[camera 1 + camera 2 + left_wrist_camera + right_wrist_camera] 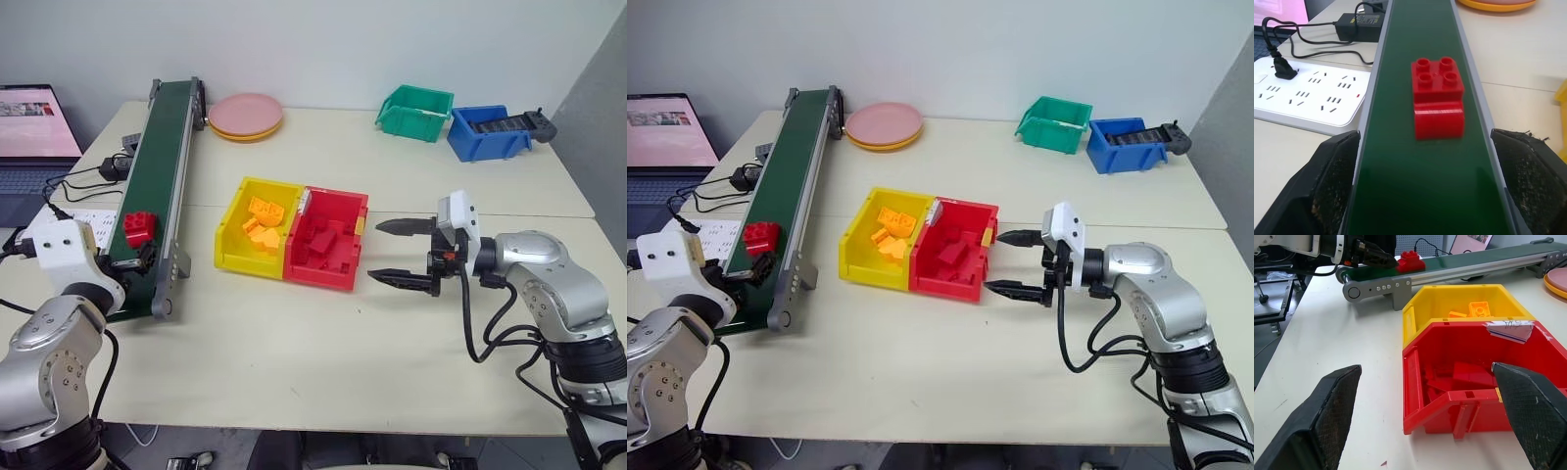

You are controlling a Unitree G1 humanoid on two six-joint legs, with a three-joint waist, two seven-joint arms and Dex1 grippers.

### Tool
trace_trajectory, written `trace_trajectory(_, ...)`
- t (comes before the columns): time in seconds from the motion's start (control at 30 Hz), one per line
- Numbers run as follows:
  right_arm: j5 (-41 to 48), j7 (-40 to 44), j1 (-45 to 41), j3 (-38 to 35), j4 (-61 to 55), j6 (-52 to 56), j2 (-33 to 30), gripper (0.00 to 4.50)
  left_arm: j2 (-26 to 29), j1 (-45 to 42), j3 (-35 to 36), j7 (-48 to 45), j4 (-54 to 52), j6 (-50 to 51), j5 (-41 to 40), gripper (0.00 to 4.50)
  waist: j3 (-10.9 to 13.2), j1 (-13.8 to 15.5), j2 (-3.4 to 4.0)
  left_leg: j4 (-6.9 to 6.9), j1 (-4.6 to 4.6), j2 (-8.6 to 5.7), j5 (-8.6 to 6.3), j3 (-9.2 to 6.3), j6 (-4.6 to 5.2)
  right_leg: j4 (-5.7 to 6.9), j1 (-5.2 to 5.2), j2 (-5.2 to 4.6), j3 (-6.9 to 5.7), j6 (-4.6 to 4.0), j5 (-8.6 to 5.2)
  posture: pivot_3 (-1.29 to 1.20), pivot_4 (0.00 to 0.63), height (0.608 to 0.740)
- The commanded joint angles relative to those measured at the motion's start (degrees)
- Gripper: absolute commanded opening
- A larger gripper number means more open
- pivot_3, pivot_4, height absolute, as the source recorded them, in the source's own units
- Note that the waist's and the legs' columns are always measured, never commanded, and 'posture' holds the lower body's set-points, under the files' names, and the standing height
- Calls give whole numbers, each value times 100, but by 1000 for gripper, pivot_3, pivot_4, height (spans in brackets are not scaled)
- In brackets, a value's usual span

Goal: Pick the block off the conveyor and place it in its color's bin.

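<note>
Left wrist view looks along the conveyor (1435,161), where the block (1438,98) sits on the green belt just ahead of the left gripper (1432,188), studs up. That gripper's jaws stand released, the right finger over the belt, not touching the block. Right of the conveyor on the surface (294,362), the red bin (328,240) adjoins a yellow bin (257,227), the red one farther from the belt. Beyond the red bin, the right gripper (400,253) hangs with jaws released, apparently just short of its wall.
</note>
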Motion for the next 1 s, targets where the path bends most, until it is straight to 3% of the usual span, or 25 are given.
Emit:
trace_trajectory(0.03,74,-2,-35,-117,-189,-6,-64,4500,113,-67,-12,98,-106,8,155,4111,0,0,0,0,0,0,0,0,0,0,0,0,0,0,0,0,150,740)
trace_trajectory(0.47,72,54,-150,-156,-67,-46,-82,4500,-184,20,-144,589,-1199,541,360,1570,1,2,-1,0,-2,-1,0,0,0,-1,0,-2,0,0,0,0,150,740)
trace_trajectory(0.8,43,114,-195,-137,15,-120,-76,4500,13,-471,-373,521,-1453,615,439,1512,2,4,-3,0,-3,-1,0,2,0,-3,0,-1,1,0,0,0,150,740)
trace_trajectory(1.0,66,50,-60,-224,-169,-61,-186,4500,377,-920,-968,-251,-1415,516,86,1512,2,10,-4,1,-3,-2,1,1,-2,-1,1,-1,-1,0,0,0,150,740)
